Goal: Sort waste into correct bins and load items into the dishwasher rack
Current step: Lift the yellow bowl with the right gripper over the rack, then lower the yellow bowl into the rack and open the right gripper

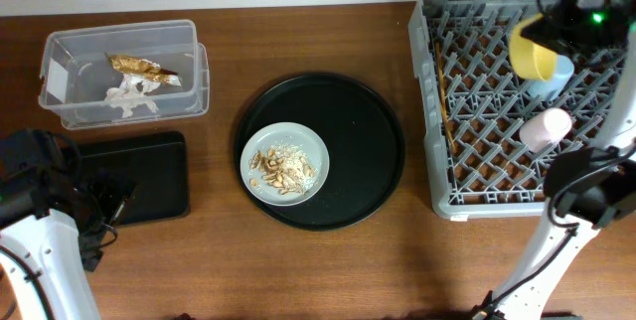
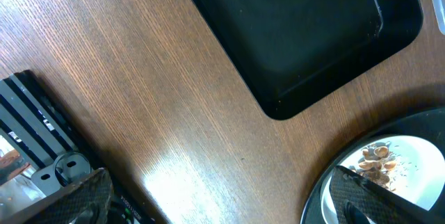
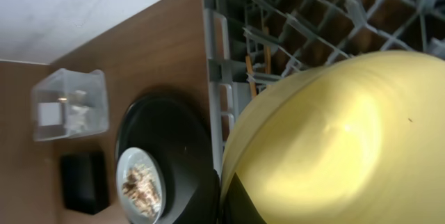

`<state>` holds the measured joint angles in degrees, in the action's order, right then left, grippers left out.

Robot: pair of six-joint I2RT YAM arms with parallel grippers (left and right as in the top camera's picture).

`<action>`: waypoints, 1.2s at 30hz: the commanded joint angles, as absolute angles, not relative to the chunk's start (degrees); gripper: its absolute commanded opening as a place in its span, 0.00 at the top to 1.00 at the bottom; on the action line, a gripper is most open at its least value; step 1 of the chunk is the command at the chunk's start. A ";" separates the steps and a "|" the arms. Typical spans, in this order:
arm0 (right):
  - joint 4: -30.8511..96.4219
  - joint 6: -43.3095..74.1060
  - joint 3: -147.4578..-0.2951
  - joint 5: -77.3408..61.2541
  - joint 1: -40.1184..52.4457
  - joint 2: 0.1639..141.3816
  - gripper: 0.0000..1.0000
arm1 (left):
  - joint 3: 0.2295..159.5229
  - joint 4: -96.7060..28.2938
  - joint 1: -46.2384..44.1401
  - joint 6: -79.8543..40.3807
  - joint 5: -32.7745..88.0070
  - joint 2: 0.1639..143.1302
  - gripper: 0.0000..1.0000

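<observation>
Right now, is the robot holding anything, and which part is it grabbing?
Yes. The right fingers are shut on the yellow bowl, apparently pinching its rim, above the rack. The left fingers are open and empty.

Brown table with tub, rectangular tray, round tray, rack.

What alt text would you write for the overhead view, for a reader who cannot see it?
The right end effector holds a yellow bowl over the grey dishwasher rack, which contains a pink cup and chopsticks. A plate of food scraps sits on a round black tray.
</observation>
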<state>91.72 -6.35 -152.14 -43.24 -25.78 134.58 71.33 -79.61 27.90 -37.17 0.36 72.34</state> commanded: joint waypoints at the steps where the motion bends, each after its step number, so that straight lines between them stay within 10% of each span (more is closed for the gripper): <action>1: 91.70 -12.49 -149.32 -56.36 -29.43 134.89 0.96 | 71.26 -79.53 28.18 -37.74 -0.25 72.42 0.01; 21: 80.03 -15.84 -126.28 -81.36 -21.65 135.33 0.96 | 71.26 -79.53 28.18 -37.74 -0.27 72.42 0.01; 36: 72.75 -4.99 -126.21 -62.22 -23.40 135.37 0.96 | 71.26 -79.53 28.18 -37.74 -0.25 72.42 0.01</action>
